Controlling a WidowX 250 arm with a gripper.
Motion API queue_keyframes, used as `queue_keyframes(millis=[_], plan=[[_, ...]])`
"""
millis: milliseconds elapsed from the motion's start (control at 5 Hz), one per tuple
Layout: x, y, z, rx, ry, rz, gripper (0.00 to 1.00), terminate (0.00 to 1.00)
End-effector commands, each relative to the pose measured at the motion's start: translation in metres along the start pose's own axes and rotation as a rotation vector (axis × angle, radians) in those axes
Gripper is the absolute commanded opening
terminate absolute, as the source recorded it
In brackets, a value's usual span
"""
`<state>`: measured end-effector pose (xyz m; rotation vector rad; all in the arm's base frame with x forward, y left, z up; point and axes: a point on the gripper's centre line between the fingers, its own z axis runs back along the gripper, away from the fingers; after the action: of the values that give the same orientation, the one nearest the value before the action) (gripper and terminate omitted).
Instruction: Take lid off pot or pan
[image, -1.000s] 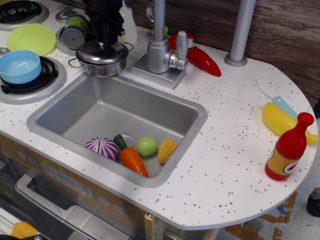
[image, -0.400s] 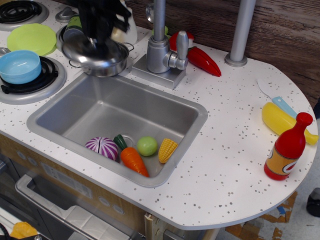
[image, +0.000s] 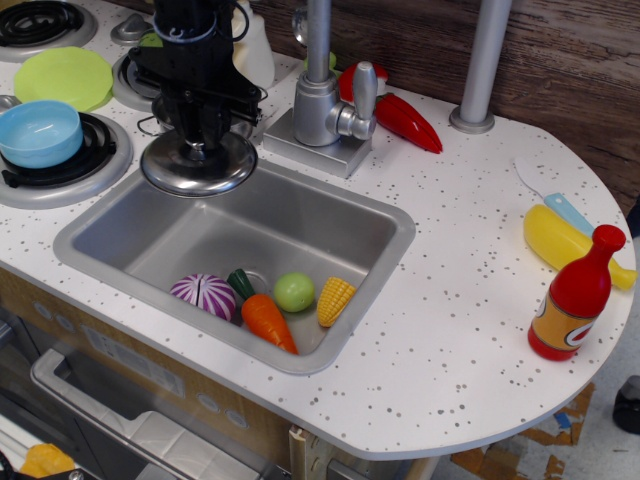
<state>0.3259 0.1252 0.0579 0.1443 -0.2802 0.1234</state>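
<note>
My black gripper (image: 197, 150) comes down from the top and is shut on the knob of the round steel lid (image: 198, 170). It holds the lid in the air over the sink's back left edge, nearer me than the pot. The steel pot is almost wholly hidden behind the gripper; only bits of its wall show on both sides, with a thin wire handle (image: 150, 126) at left, on the counter behind the sink.
The steel sink (image: 370, 215) holds a purple onion (image: 204, 294), a carrot (image: 264, 320), a lime (image: 294, 291) and corn (image: 335, 299). A faucet (image: 322, 95) stands right of the gripper. A light blue bowl (image: 40, 132) and a lime-green plate (image: 63, 77) sit at left. A red bottle (image: 575, 300) stands at right.
The lid sat on the pot; my gripper lifted it off and carried it forward, over the sink's back edge.
</note>
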Motion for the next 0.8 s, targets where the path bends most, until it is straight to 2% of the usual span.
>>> queue_keyframes(millis=[0,200,400,600], plan=[[-0.003,0.007,-0.02,-0.05,-0.052,-0.028,0.0,0.0],[-0.011,0.004,-0.035,-0.088,-0.07,-0.043,0.0,0.0],[-0.012,0.011,-0.046,-0.15,-0.073,-0.09,0.0,0.0],[-0.009,0.015,-0.045,-0.163,-0.09,-0.144,1.0,0.0]])
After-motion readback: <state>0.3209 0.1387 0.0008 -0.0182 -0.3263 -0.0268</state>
